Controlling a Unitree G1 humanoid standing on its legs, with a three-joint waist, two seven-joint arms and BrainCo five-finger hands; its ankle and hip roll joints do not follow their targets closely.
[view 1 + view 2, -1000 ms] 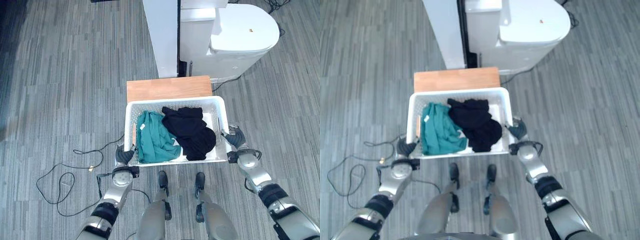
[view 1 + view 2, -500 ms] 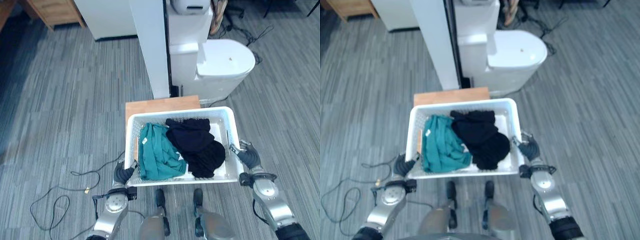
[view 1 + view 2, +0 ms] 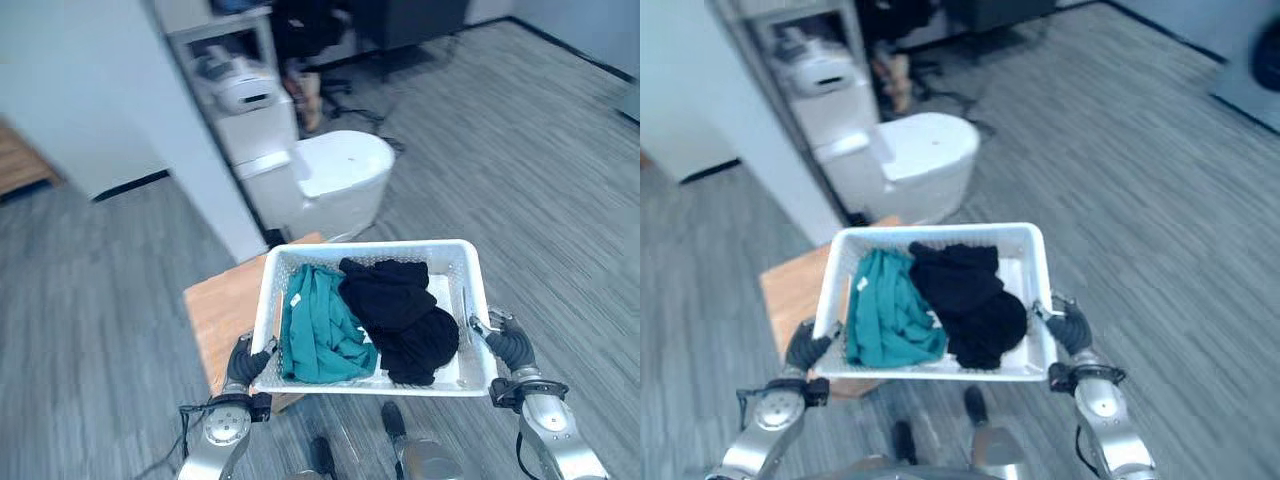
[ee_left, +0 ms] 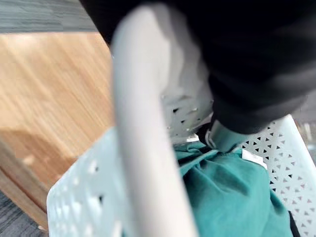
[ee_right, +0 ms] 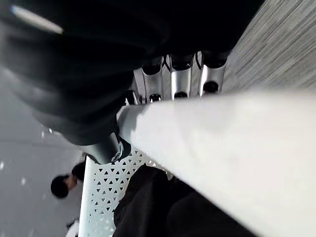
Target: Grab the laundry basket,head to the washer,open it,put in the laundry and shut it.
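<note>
White laundry basket [image 3: 468, 305] airborne, left robot hand [image 3: 243, 364] and right robot hand [image 3: 508, 346] curled on side rims. Risk: tilt while walking, teal garment [image 3: 316, 334] and black garment [image 3: 400, 313] spill; rim slips.

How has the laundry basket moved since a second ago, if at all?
Yes. The laundry basket, gripped by the left robot hand and right robot hand, has lifted off the wooden stool and sits to its right.

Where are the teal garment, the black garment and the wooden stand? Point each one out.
teal garment [image 3: 318, 330]: left eye view, middle of the bunched cloth.
black garment [image 3: 400, 312]: left eye view, centre of the dark heap.
wooden stand [image 3: 225, 315]: left eye view, bare top beside the basket.
</note>
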